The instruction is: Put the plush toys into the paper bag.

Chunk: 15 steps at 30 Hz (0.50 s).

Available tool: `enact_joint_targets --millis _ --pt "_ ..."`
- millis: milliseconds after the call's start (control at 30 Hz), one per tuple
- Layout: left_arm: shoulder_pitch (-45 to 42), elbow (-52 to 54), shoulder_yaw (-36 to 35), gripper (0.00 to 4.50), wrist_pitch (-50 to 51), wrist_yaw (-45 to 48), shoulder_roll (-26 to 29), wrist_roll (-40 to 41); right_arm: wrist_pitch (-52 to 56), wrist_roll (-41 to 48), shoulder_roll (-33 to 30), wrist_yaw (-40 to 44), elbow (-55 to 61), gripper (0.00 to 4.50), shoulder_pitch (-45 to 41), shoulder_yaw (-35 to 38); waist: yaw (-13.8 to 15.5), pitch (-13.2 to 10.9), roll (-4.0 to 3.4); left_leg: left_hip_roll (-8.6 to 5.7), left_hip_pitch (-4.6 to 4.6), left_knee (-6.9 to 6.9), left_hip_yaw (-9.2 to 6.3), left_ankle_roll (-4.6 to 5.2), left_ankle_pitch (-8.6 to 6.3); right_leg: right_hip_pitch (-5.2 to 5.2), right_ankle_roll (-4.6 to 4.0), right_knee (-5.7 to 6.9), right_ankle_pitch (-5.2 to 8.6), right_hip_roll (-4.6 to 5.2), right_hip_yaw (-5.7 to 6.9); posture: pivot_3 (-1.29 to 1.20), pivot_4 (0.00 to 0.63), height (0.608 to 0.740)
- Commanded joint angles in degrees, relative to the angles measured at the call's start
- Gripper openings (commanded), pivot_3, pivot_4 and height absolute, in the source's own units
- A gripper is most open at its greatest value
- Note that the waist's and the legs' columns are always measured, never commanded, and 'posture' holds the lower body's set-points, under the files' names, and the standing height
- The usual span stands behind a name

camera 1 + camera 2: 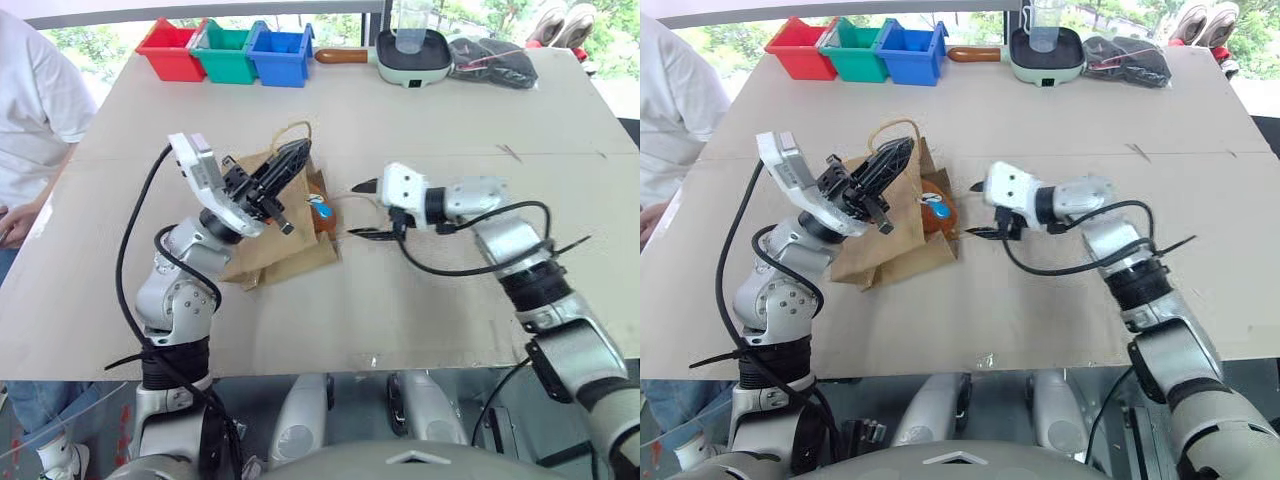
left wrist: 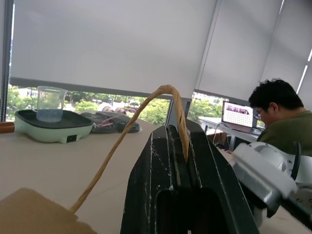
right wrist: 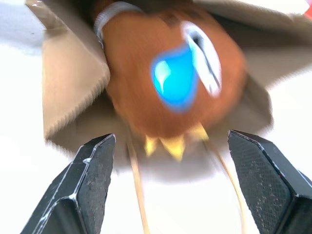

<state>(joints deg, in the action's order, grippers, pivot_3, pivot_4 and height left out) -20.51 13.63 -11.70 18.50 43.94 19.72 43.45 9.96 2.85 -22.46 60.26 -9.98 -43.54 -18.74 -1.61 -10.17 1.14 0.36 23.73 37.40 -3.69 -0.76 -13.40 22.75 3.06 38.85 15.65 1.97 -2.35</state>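
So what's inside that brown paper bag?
At the mouth of the paper bag sits a round orange-brown plush toy with a blue and white patch. The paper covers the rest of the inside, so anything deeper is hidden.

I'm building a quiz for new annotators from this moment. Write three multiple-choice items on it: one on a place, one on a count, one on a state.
1. Where is the orange-brown plush toy?
A. in the red bin
B. at the paper bag's mouth
C. on the green pan

2. How many coloured bins stand at the table's far edge?
A. two
B. three
C. five

3. What is the left end effector doing?
A. gripping a bag handle
B. standing open
C. gripping the toy

Key: 1 B, the toy sits in the bag's opening; 2 B, red, green and blue bins; 3 A, the handle is pinched between its fingers.
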Motion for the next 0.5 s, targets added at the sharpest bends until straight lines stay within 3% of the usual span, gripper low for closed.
enact_joint_targets --millis 33,300,500 --pt "-5.30 -1.90 -0.98 0.00 -2.03 0.93 -1.60 2.34 11.33 4.31 -5.61 -1.03 11.34 3.53 2.91 7.42 -0.04 0.00 0.00 0.00 0.00 0.00 0.00 0.00 0.00 0.00 0.00 0.00 0.00 0.00 0.00 0.00 0.150 0.740" --pt "-16.87 -6.67 -4.48 0.00 -1.56 0.73 -2.35 6.25 34.81 14.56 -10.03 -6.83 23.03 3.53 9.32 19.19 0.45 -0.02 0.00 -0.03 0.04 0.04 0.21 0.01 -0.01 -0.02 0.00 -0.03 0.00 -0.04 -0.03 0.00 0.150 0.740" --pt "-5.63 -0.28 -6.44 0.00 -0.53 1.17 1.73 6.13 56.13 27.59 -9.60 -12.36 32.11 3.53 15.46 30.86 -0.28 -0.01 -0.01 0.05 0.00 -0.07 0.11 0.02 -0.01 0.00 0.01 -0.07 0.01 -0.06 -0.11 0.00 0.150 0.740"
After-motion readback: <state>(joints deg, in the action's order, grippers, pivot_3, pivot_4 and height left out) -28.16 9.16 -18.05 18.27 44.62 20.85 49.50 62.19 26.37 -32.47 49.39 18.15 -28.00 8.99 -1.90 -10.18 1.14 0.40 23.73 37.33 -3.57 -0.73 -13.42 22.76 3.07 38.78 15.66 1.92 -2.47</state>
